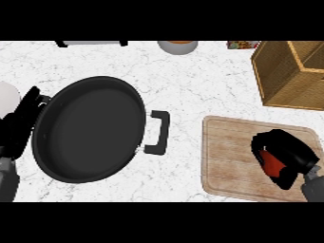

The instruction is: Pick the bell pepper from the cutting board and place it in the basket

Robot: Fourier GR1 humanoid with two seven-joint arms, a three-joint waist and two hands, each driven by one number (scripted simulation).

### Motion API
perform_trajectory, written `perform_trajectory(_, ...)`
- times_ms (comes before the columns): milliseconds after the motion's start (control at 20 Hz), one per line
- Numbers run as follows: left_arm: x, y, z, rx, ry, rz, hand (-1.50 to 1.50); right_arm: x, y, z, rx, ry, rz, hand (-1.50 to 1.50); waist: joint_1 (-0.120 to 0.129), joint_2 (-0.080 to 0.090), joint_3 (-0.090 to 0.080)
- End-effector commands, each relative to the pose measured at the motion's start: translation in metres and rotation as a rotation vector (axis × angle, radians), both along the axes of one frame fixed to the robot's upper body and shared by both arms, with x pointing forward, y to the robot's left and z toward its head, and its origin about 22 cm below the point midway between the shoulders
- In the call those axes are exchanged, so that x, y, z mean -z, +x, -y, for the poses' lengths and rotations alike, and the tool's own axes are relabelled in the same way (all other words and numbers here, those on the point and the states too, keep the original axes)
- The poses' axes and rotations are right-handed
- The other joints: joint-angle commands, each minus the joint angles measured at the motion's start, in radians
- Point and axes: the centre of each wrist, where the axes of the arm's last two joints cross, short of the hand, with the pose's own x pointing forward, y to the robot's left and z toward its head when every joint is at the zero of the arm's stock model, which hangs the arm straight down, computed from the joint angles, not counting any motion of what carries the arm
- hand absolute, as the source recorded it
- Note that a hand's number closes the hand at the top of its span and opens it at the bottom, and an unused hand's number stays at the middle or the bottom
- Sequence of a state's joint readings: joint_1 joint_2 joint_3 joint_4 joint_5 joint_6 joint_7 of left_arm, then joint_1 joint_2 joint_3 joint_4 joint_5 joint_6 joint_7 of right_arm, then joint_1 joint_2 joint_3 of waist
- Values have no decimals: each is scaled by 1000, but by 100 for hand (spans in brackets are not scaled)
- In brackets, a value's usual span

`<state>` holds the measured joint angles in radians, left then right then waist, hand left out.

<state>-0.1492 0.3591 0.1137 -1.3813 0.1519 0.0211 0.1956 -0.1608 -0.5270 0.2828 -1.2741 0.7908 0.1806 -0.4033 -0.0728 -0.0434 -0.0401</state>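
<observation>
Presently the right hand [285, 159], at four o'clock over the cutting board [231, 159], has its fingers curled, apparently clamped, on the red bell pepper [271, 163] to lift it toward the basket [298, 76] at one o'clock, while the left hand [10, 130] rests with fingers apart at nine o'clock.

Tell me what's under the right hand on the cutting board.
The right hand curls over a red bell pepper on the cutting board. Only a red patch shows; the rest is covered by fingers.
</observation>
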Motion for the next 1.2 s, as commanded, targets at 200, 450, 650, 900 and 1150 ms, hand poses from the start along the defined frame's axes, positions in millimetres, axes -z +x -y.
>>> perform_trajectory(200,5,-6,-6,-14,7,4,0,14,-56,-90,130,471,-77,150,-14,20,37)
perform_trajectory(450,8,-12,1,-5,-9,-7,0,-43,-93,-123,136,736,74,150,-2,18,36)
perform_trajectory(650,-11,-8,6,27,-5,3,0,-107,-124,-107,252,741,219,150,29,25,38)
perform_trajectory(900,-13,3,19,61,3,1,0,-175,-164,-92,372,683,311,150,51,38,39)
perform_trajectory(1150,-5,6,19,77,-9,13,0,-204,-145,-97,437,657,405,150,71,42,37)
